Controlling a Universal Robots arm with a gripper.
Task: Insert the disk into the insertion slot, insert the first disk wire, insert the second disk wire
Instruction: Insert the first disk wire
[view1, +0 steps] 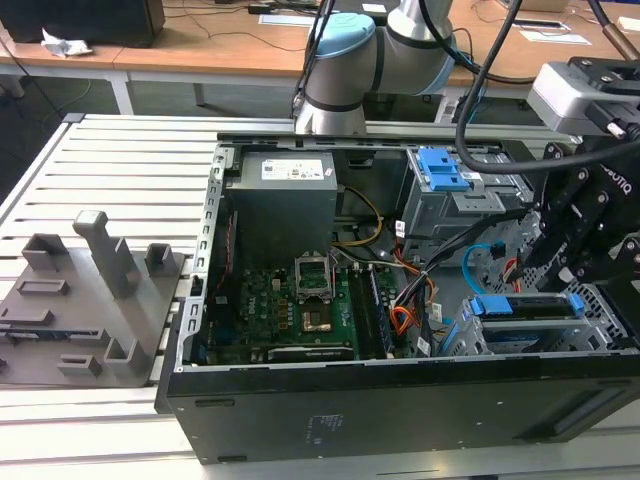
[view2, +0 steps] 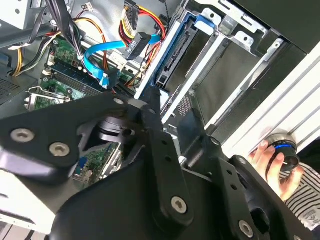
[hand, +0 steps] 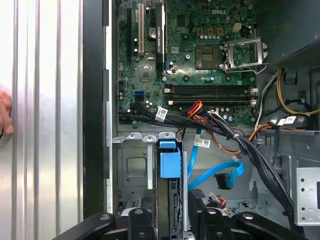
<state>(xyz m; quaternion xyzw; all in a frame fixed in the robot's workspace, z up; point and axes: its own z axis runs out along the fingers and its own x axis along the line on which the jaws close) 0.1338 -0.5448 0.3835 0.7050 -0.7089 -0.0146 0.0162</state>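
1. Open computer case (view1: 400, 400) on the slatted table, with the gripper (view1: 578, 268) poised over its four o'clock corner in the exterior view. It is about a third open, but I cannot tell whether it grips anything. A push made without a sure hold could skid off the drive.
2. Tall cage (view1: 450, 205) with the blue latch, at two o'clock, sits close to the arm's black body. A sideways correction risks a knock there.
3. The insertion slot (view1: 460, 340) is low, grey and perforated, with thin edges. If the drive goes in skewed, I'd expect it to jam against them.
4. The disk (view1: 525, 308) stands in that slot at four o'clock, and its blue frame (hand: 169, 161) shows in the first wrist view. I can't judge whether it is fully seated, and a half-seated drive could tilt under load.
5. Blue cable (hand: 220, 175) has its plug lying loose just beside the bay, with a black wire bundle (hand: 240, 145) draped nearby. Either could snag or get pinched.
6. A person's hand (view2: 272, 162) on a round knob (view2: 282, 147) rests outside the case wall, near the arm's reach.
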